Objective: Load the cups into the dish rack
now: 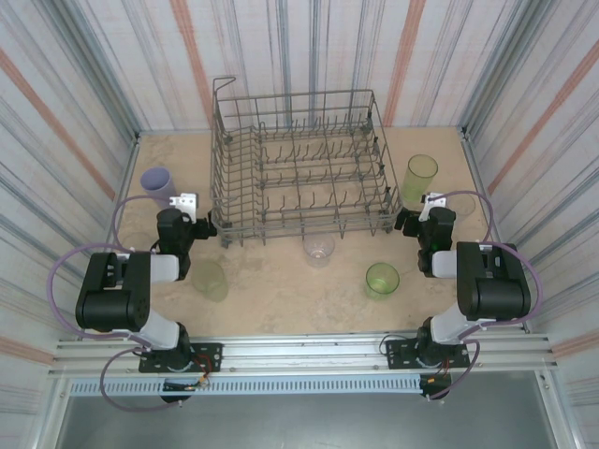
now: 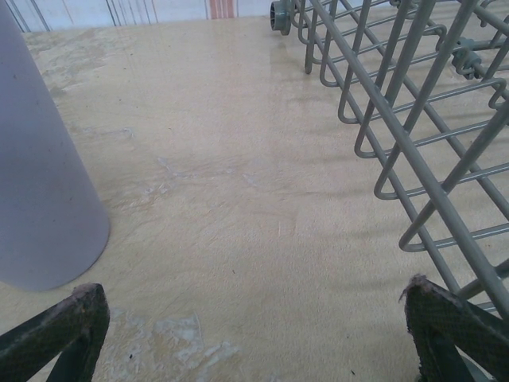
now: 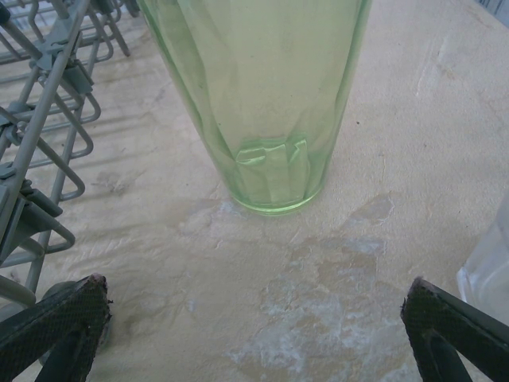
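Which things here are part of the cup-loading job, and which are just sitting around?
Job:
dish rack
lavender cup
tall green cup
short green cup
clear cup
yellow-green cup by the left arm

Not job (rig fixtures):
purple cables
metal rail at the near edge
striped walls
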